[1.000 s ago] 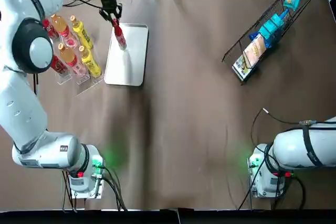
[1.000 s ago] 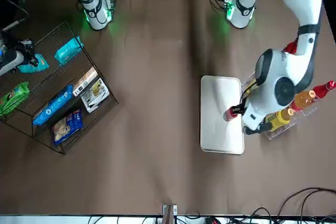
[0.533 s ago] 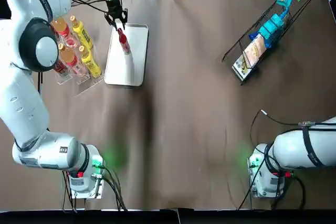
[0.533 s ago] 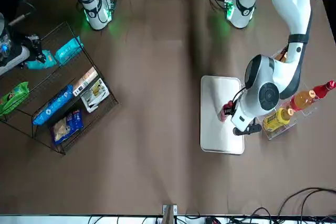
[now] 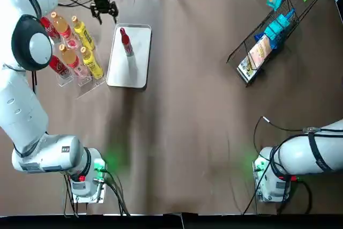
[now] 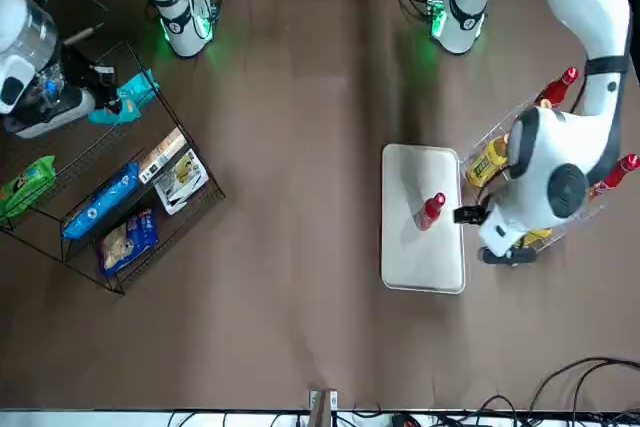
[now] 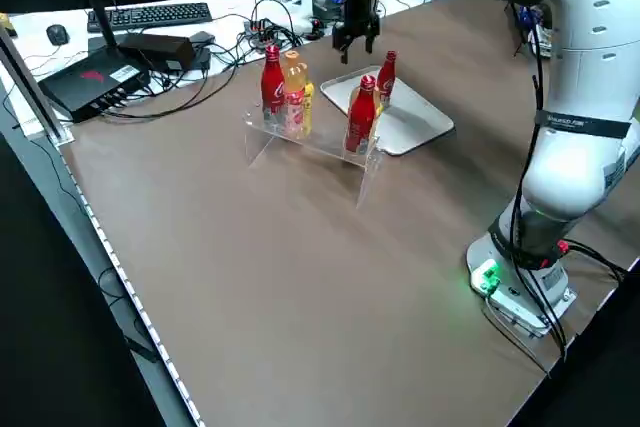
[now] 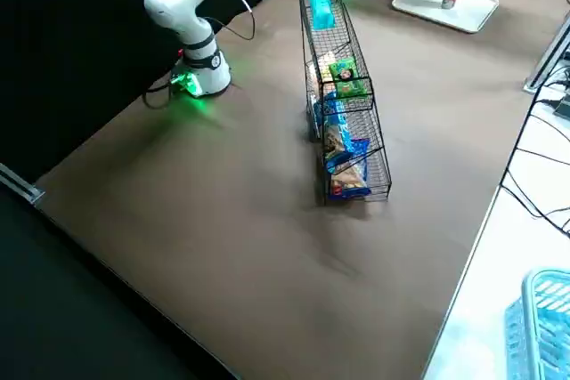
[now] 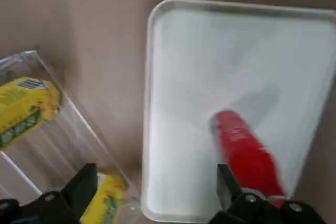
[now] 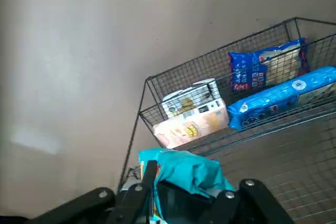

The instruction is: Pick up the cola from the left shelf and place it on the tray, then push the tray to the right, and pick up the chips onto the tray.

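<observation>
cola (image 5: 125, 42) upright on tray (image 5: 131, 73), left gripper (image 5: 104, 10) fingers spread, empty, nearby; right gripper (image 6: 95, 95) fingers seemingly pinching chips (image 10: 181, 171); a brisk tray push could topple cola.

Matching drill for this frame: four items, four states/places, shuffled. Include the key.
Items:
1. cola bottle
2. teal chips bag
3. left gripper
4. yellow bottles

States/places:
A. open and empty, between the shelf and the tray's far end
B. clamped in the right gripper
C. upright on the tray
D. standing in the clear shelf

Pairs: 1-C, 2-B, 3-A, 4-D
</observation>
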`<state>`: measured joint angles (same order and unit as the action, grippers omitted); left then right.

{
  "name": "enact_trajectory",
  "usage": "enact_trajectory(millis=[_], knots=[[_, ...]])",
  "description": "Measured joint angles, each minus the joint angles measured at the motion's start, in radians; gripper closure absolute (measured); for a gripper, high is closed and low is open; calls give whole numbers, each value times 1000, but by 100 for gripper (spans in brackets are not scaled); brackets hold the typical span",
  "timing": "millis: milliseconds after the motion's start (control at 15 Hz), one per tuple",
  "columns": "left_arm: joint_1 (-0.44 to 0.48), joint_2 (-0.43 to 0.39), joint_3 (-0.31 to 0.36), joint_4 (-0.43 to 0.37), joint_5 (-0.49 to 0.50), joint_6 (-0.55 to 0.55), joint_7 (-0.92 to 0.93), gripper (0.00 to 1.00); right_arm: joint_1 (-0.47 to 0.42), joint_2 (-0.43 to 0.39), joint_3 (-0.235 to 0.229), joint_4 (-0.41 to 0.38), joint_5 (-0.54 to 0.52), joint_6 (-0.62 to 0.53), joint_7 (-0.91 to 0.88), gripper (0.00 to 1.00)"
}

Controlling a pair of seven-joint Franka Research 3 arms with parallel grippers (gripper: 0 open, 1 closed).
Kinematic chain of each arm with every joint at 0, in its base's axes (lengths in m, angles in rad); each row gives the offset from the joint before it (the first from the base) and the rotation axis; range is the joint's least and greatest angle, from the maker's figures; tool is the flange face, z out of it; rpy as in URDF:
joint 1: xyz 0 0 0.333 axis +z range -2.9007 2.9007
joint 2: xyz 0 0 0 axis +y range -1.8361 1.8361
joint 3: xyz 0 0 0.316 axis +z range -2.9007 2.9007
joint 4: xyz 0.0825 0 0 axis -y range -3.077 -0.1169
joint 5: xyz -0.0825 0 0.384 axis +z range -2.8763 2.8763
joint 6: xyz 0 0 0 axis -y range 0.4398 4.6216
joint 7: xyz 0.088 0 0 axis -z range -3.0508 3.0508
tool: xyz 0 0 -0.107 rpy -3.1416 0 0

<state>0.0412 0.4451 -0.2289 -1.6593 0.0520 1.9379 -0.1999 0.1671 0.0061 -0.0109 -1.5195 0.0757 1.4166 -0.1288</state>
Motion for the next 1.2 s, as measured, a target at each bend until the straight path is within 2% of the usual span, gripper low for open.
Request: enact_trajectory(millis=[200, 267, 400, 467, 600, 800, 933, 1067, 1200], knots=[[34, 59, 30, -28, 0, 7, 104, 0, 35, 0, 1, 0, 0, 1, 69, 99], [35, 118, 38, -45, 0, 38, 125, 0, 63, 0, 1, 0, 2, 1, 112, 99], [29, 164, 38, -58, 5, 64, 125, 1, 91, 0, 1, 0, 22, 3, 166, 99], [27, 178, 38, -64, 7, 76, 125, 6, 101, 0, 1, 0, 27, 4, 188, 99], [25, 195, 38, -77, 8, 96, 125, 10, 115, 1, 1, 0, 38, 17, 236, 99], [24, 208, 38, -85, 8, 101, 125, 36, 119, 3, 1, 0, 50, 53, 305, 99], [24, 213, 38, -85, 8, 101, 125, 40, 116, 6, -3, 0, 51, 75, 318, 99], [24, 215, 38, -88, 8, 101, 125, 60, 113, 17, -9, 0, 64, 112, 320, 99], [24, 218, 38, -90, 8, 101, 119, 64, 113, 41, -11, -3, 95, 155, 320, 99]])
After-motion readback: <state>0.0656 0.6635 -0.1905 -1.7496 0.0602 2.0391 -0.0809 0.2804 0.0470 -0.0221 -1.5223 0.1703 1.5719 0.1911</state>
